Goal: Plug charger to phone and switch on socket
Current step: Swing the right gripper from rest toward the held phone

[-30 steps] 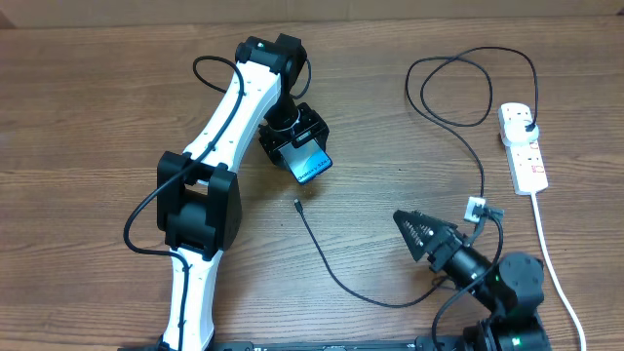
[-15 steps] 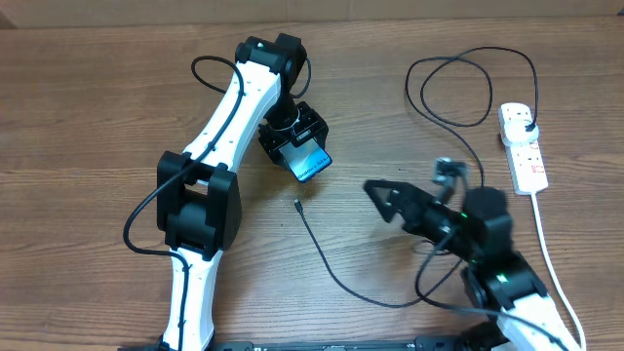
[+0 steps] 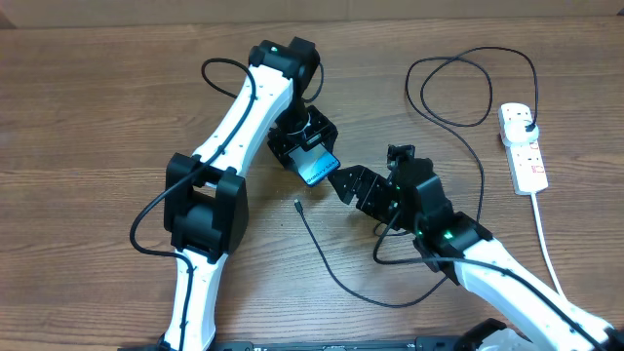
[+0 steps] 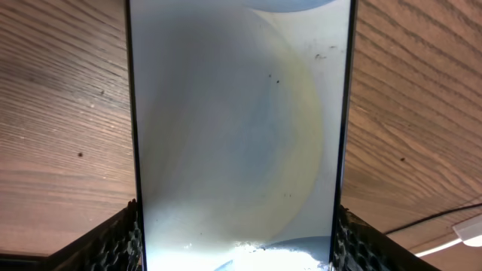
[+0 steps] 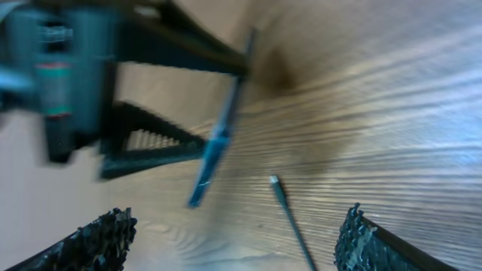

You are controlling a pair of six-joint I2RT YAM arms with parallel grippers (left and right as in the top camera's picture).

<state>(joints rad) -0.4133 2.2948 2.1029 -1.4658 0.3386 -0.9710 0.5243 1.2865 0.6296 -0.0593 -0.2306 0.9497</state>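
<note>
A brown wooden table [image 3: 88, 97] with long horizontal grain fills nearly the whole overhead view. Its surface is matte and streaked with darker lines. Along the top edge of the frame, where the wood ends, runs a narrow, paler beige band [image 3: 146, 6].

Robotics lab, prob.: 2 robot arms [image 3: 239, 112] at wood-grain table [image 3: 88, 88].
</note>
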